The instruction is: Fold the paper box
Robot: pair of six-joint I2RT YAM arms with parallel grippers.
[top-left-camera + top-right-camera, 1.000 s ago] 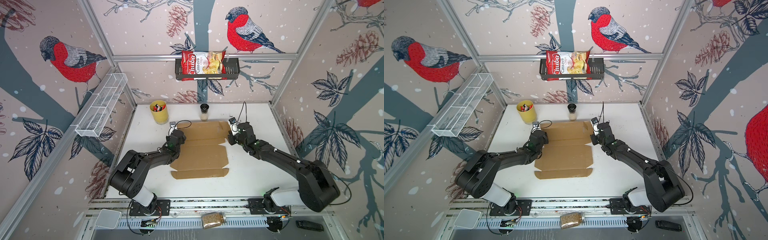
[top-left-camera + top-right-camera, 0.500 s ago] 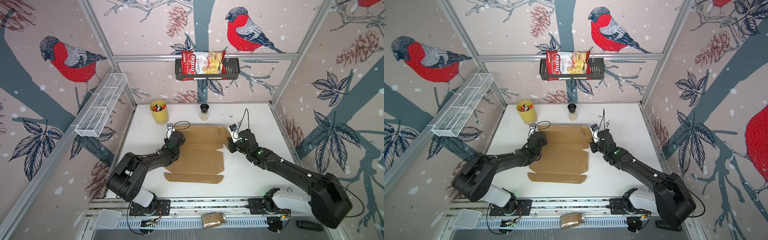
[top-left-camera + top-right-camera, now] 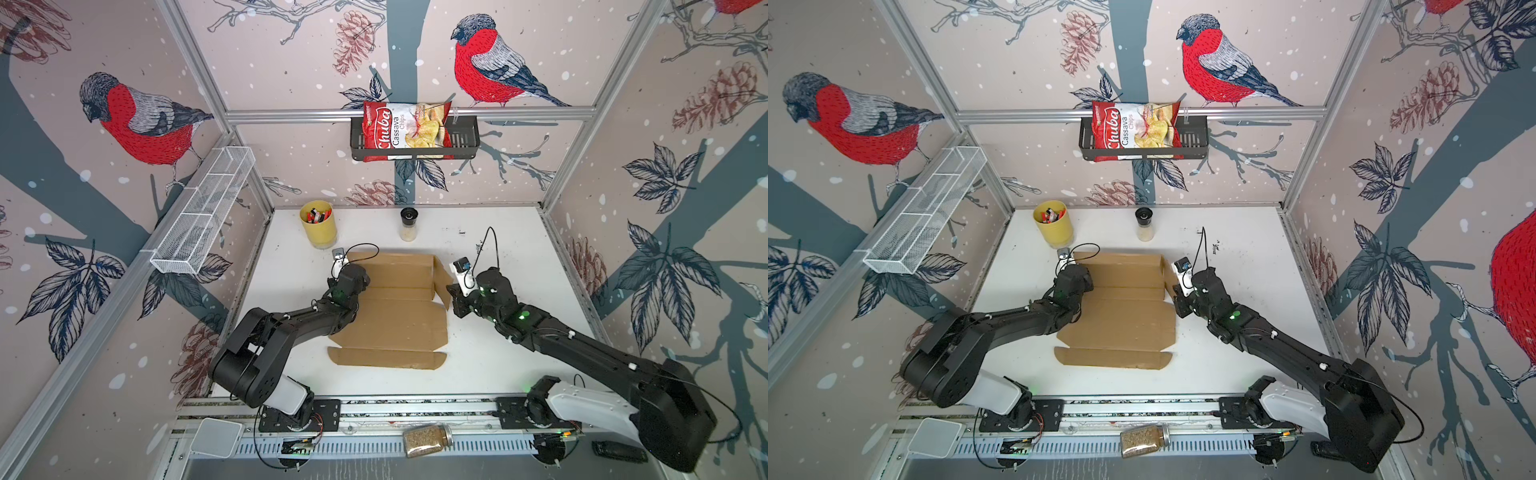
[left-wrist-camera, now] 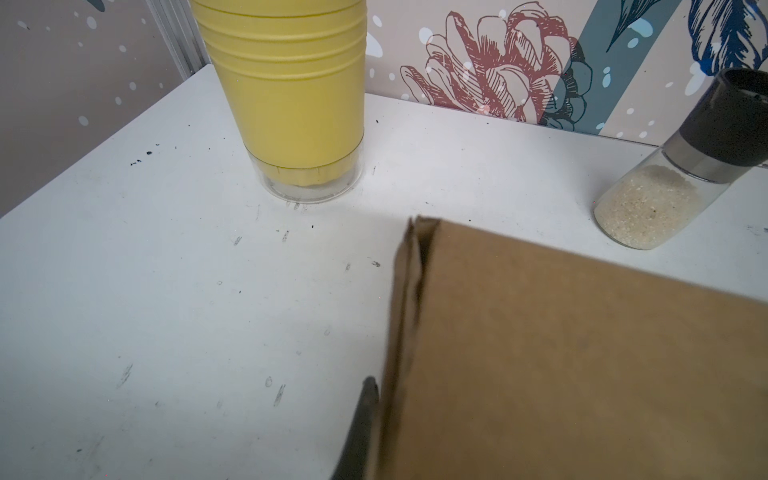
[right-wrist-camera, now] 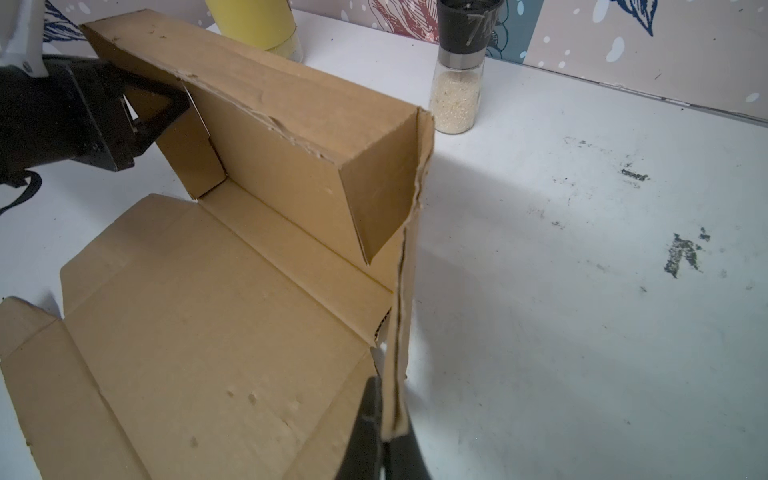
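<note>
Flaps of the paper box [image 3: 395, 324] stand raised, pinched by left gripper [image 5: 182, 104] and right gripper [image 5: 388, 432].

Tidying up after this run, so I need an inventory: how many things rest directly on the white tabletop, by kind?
paper box: 1
yellow cup: 1
spice grinder: 1
Total: 3

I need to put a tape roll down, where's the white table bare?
Widest: the white table's far right corner, between the black-capped glass grinder, the right wall and the right gripper. Also the near strip between the brown cardboard box's front flap and the metal rail. Crowded: the middle, where the left gripper pinches the box too.
</note>
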